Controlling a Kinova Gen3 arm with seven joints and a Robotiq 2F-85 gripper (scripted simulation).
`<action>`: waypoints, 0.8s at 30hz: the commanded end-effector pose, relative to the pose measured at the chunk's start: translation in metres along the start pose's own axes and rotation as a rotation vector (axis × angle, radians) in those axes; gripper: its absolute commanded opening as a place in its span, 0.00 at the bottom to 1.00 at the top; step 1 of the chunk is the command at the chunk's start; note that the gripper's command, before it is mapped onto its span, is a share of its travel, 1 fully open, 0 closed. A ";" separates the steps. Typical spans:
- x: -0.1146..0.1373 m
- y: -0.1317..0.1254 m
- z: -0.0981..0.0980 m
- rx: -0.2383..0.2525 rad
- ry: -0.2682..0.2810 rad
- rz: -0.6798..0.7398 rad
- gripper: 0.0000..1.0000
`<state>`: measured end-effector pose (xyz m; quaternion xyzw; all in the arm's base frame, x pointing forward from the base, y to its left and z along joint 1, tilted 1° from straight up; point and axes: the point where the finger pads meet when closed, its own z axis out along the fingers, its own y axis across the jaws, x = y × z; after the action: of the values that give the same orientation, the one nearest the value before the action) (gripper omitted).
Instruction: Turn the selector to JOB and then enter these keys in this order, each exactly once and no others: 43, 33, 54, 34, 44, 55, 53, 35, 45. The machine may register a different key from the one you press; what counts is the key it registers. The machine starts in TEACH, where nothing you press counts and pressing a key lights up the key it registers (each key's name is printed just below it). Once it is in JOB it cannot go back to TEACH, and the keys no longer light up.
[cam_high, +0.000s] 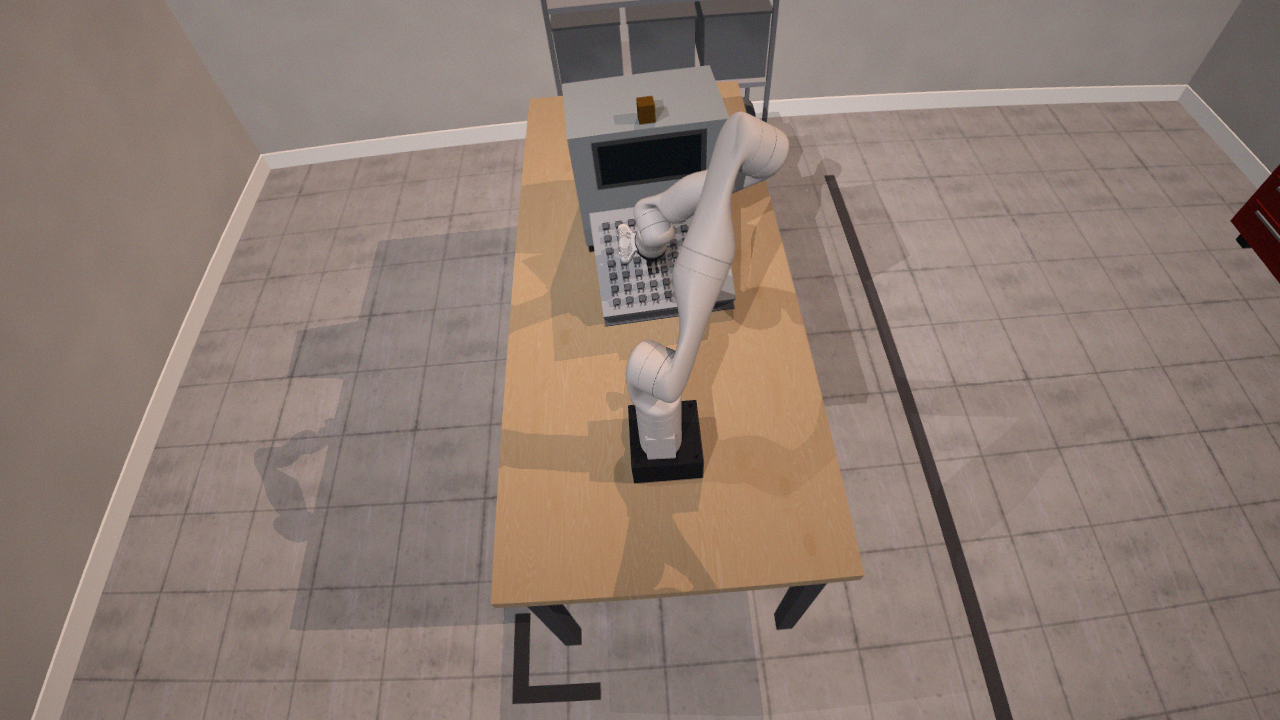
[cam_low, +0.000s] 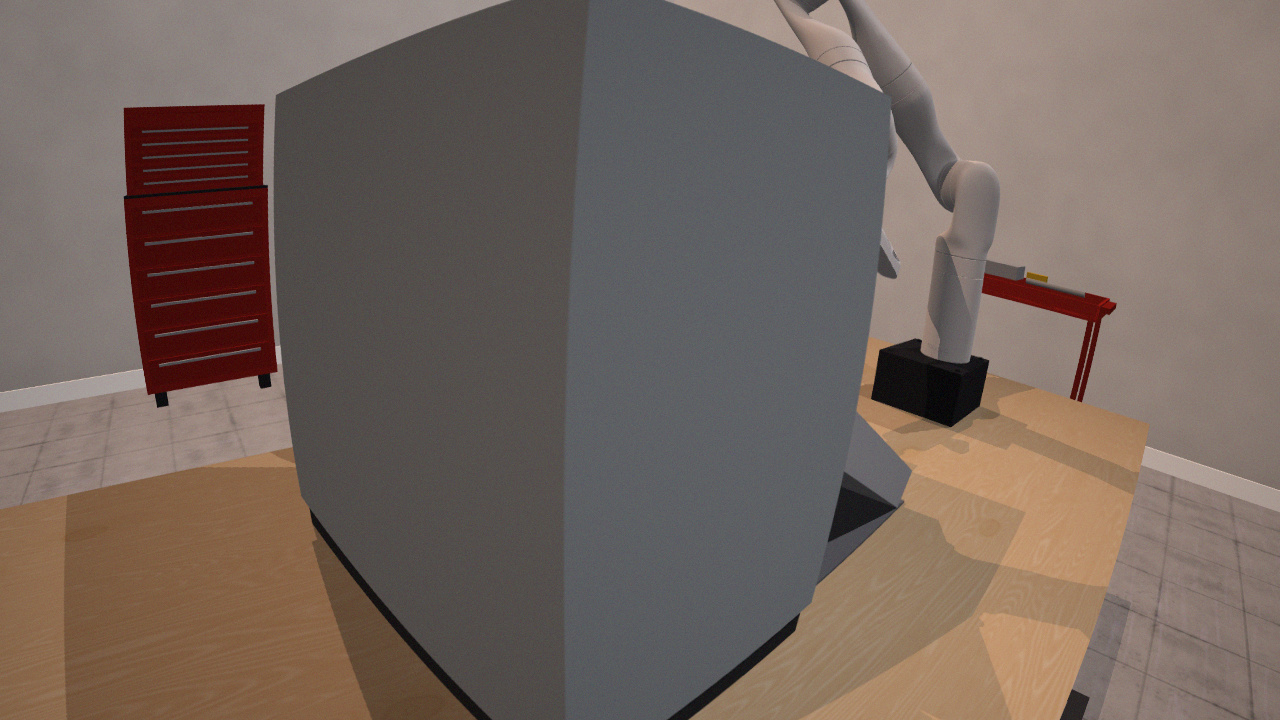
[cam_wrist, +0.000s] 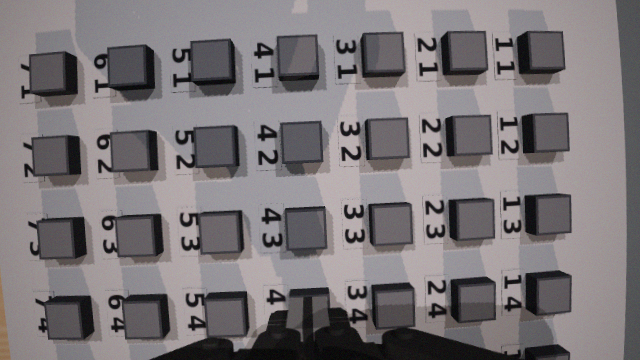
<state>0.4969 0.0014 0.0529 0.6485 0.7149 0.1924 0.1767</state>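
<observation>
Wood-grained table (cam_high: 572, 528) (cam_low: 1056, 465), cubic grey keys, black gripper (cam_wrist: 309, 321) apparently shut.

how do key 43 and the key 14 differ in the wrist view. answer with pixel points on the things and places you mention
Key 43 (cam_wrist: 305, 228) sits near the middle of the picture, while key 14 (cam_wrist: 554, 293) is toward the lower right. Key 43's top is in bluish shadow; key 14's looks lighter and warmer. Key 14 shows a broad dark side on its left, whereas key 43 shows almost none. Both are gray, square-topped and unlit.
</observation>
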 end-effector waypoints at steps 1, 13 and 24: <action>0.000 0.000 -0.005 -0.001 0.000 0.000 0.10; 0.000 0.000 -0.019 -0.001 0.000 0.000 0.10; 0.000 0.001 -0.022 -0.001 0.000 0.000 0.10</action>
<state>0.4856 0.0007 0.0717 0.6486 0.7151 0.1924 0.1760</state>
